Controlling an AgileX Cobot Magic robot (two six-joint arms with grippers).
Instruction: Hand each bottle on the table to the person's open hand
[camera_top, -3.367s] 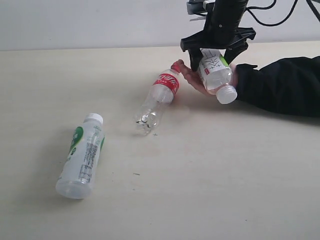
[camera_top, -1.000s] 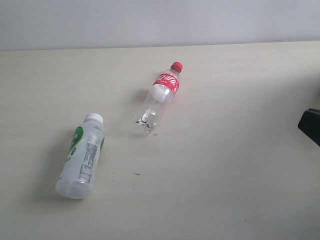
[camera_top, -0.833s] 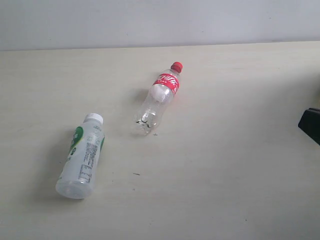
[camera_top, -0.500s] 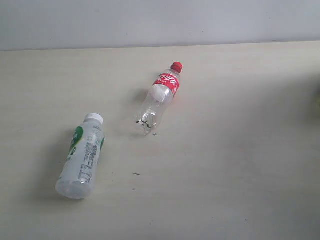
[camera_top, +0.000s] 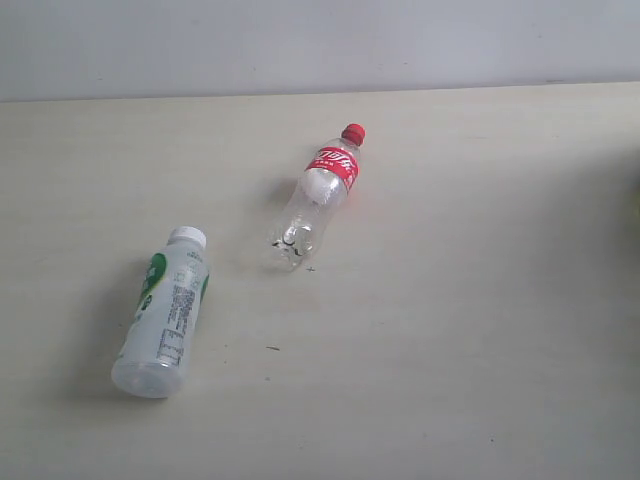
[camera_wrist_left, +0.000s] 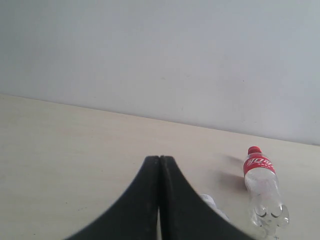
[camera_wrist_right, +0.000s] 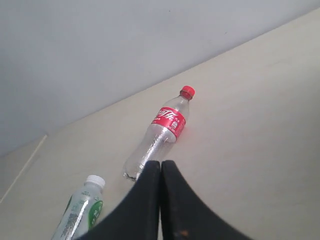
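A clear bottle (camera_top: 318, 195) with a red cap and a red label bearing white script too small to read lies on its side on the table (camera_top: 450, 340). Well apart from it, out past its base end, lies a white-and-green bottle (camera_top: 163, 311) with a white cap and illegible fine print. The exterior view shows both bottles whole, while only the wrist views show the left gripper (camera_wrist_left: 159, 161) and the right gripper (camera_wrist_right: 161, 164), each with black fingers pressed together on nothing, apart from the clear bottle.
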